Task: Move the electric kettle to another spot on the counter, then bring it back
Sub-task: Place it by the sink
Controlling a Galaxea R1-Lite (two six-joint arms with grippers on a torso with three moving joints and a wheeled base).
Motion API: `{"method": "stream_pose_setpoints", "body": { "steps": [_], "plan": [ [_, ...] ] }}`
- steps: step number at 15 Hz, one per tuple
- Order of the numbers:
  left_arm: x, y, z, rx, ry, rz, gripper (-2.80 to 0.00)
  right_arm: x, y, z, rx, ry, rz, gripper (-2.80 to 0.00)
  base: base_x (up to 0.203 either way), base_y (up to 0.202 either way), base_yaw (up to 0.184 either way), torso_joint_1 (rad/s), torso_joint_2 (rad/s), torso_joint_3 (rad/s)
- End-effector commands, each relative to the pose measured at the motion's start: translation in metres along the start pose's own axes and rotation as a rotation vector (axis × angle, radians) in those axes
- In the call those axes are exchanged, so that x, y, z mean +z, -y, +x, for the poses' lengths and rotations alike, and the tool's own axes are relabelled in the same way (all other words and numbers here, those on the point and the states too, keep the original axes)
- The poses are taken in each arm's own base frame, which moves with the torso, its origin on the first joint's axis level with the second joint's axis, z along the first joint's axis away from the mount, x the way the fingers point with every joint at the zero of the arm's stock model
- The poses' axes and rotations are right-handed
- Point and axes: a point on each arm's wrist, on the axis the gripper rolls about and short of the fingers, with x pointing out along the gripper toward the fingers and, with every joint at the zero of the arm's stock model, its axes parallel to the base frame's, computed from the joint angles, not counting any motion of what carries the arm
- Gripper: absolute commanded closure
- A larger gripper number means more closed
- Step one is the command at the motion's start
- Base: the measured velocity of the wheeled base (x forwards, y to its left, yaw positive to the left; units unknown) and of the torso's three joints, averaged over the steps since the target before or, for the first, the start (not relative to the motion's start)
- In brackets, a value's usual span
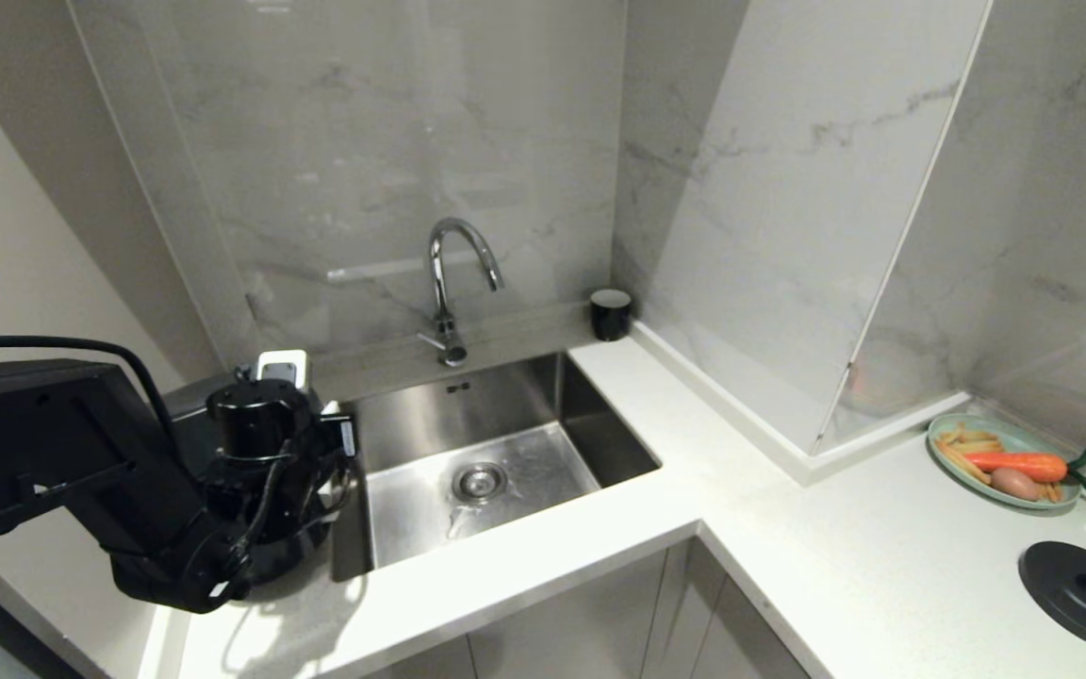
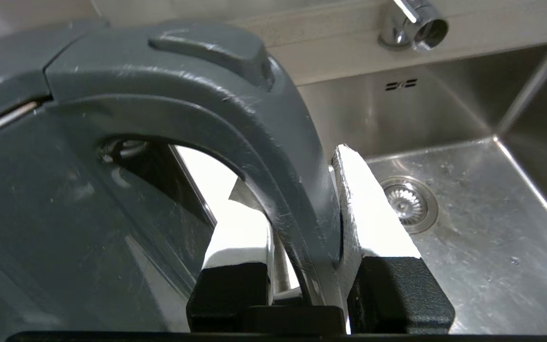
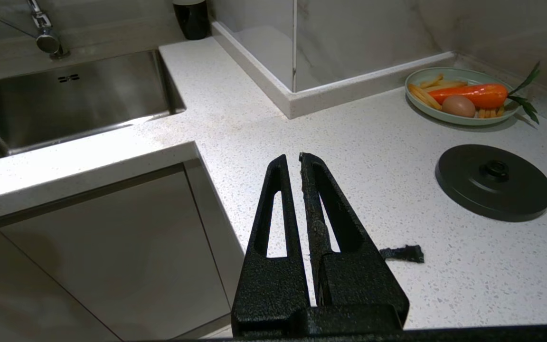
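Observation:
The electric kettle (image 2: pixel 64 199) fills the left wrist view: a dark glossy body, flat lid and loop handle (image 2: pixel 273 142). My left gripper (image 2: pixel 292 175) is shut on that handle, one white-padded finger inside the loop and the other finger (image 2: pixel 373 209) outside it. In the head view the left gripper (image 1: pixel 326 471) is at the left edge of the sink (image 1: pixel 600 424), and my arm hides most of the kettle. Whether the kettle rests on the counter (image 1: pixel 788 538) I cannot tell. The right gripper (image 3: pixel 292 159) hangs shut and empty over the counter's (image 3: pixel 373 137) front corner.
The kettle's round black base disc (image 1: pixel 1085 594) with its cord lies at the right front. Behind it is a plate (image 1: pixel 939 438) of food. A black cup (image 1: pixel 610 313) stands in the back corner and a faucet (image 1: pixel 453 273) behind the sink. A small black scrap (image 3: pixel 401 253) lies on the counter.

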Motion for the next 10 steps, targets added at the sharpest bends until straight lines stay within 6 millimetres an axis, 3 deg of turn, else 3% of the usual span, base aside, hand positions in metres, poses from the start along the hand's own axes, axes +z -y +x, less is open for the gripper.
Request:
{"method": "stream_pose_setpoints", "body": {
  "steps": [1,7,10],
  "plan": [
    [-0.011,-0.002,0.002,0.01,-0.032,0.009,0.0,0.0,0.0,0.0,0.0,0.0,0.0,0.0,0.0,0.0,0.0,0.0,0.0,0.0],
    [-0.041,-0.005,-0.009,0.004,-0.015,0.009,0.0,0.0,0.0,0.0,0.0,0.001,0.0,0.0,0.0,0.0,0.0,0.0,0.0,0.0],
    [-0.041,-0.005,-0.009,0.007,0.003,0.002,0.0,0.0,0.0,0.0,0.0,0.001,0.0,0.0,0.0,0.0,0.0,0.0,0.0,0.0]
  ]
}}
